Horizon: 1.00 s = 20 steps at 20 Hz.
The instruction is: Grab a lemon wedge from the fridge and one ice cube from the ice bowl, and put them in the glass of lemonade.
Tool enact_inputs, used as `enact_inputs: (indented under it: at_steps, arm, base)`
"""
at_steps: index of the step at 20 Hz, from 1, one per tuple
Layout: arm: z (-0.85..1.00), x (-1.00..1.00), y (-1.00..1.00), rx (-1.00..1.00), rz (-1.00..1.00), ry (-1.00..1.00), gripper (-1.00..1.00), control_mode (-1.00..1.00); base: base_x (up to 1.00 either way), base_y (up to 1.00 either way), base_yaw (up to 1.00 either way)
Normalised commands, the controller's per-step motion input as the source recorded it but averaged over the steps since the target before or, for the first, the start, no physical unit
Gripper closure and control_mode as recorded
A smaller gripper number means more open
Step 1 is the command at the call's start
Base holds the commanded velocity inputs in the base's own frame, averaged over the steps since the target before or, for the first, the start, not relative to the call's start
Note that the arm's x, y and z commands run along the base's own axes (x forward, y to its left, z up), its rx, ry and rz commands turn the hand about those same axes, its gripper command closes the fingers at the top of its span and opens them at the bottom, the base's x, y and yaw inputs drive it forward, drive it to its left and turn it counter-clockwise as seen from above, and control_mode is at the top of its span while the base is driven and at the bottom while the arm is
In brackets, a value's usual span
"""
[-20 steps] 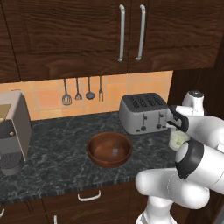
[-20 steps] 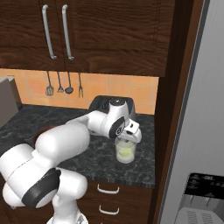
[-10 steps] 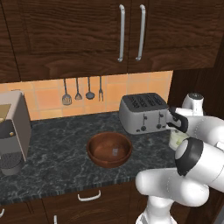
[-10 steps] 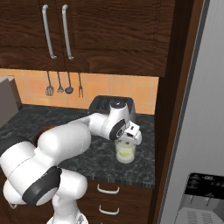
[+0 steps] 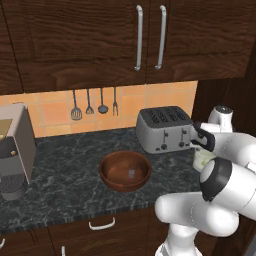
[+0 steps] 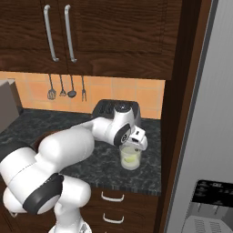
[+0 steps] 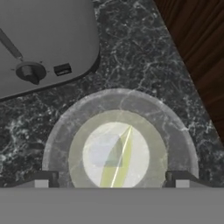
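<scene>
1. The hand hung spread above the glass, gripping nothing.
2. A wedge lay inside the glass.
3. The glass stood on the counter beside the toaster; the bowl sat apart.

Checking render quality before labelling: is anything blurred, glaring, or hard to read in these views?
Hand view: the short clear tumbler of pale lemonade looks soft and enlarged, its contents faint. Left base view: even light, a soft shadow under the reddish-brown wooden bowl. Right base view: sharp, no glare on the grey steel fridge.
</scene>
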Motion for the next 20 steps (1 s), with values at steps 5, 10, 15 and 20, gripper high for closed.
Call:
enact_inputs:
  at_steps: [5,10,15,20]
  arm:
    - [0.24,0.00,0.00,0.00,0.00,0.00,-1.00,-1.00]
    - [0.42,-0.14,0.00,0.00,0.00,0.00,-1.00,-1.00]
    - [0.38,-0.33,0.00,0.00,0.00,0.00,-1.00,-1.00]
    - [0.32,-0.36,0.00,0.01,0.00,0.00,-1.00,-1.00]
  base:
    - [0.00,0.00,0.00]
    - [0.00,0.00,0.00]
    - [0.00,0.00,0.00]
    - [0.00,0.00,0.00]
